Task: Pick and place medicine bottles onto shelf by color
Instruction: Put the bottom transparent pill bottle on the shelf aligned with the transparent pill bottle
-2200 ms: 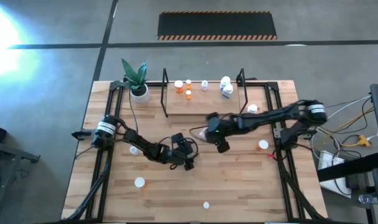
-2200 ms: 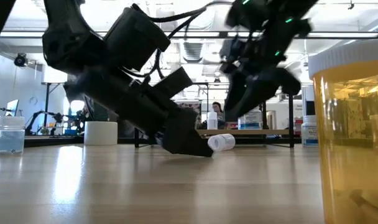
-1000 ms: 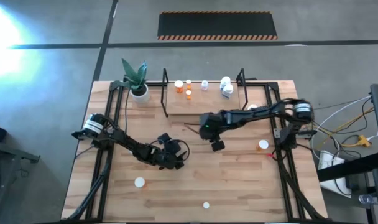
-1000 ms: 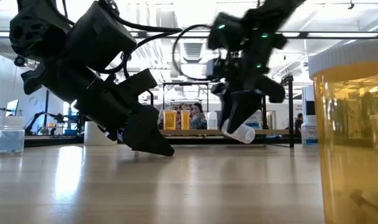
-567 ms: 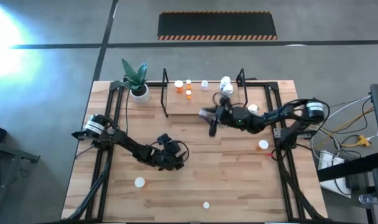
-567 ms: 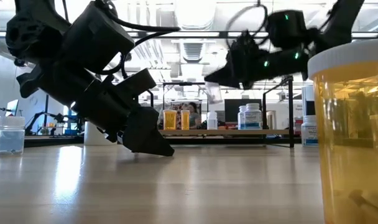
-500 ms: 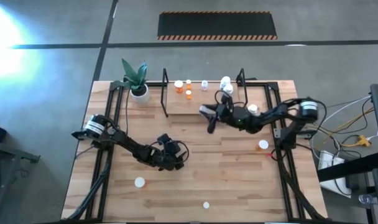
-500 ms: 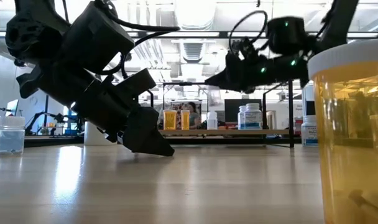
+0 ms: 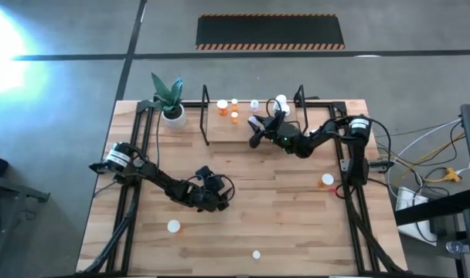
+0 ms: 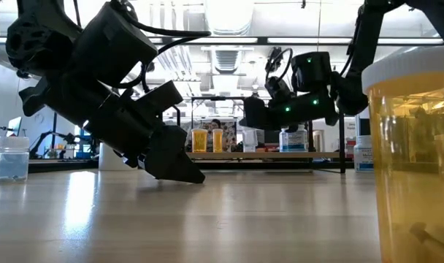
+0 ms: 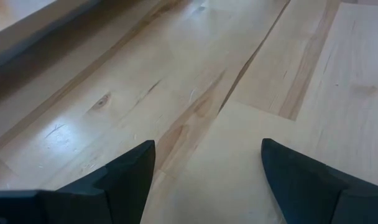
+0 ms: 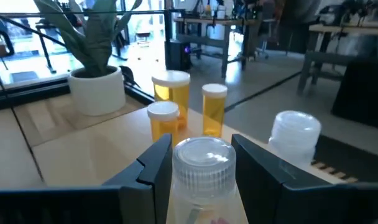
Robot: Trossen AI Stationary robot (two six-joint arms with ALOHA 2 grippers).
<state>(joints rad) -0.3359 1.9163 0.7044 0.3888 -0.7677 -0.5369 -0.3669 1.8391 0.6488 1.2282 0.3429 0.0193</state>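
The right gripper (image 12: 201,186), clamped on a clear bottle (image 12: 202,167) above the shelf (image 9: 229,133), should set it upright beside the other clear bottle (image 12: 294,132), away from the orange bottles (image 12: 170,93), while the left gripper (image 11: 204,171) waits open over the desk (image 9: 297,224).

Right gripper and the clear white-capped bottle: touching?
Touching. In the right wrist view, the right gripper has both dark fingers pressed against the sides of the clear white-capped bottle, with no gap on either side.
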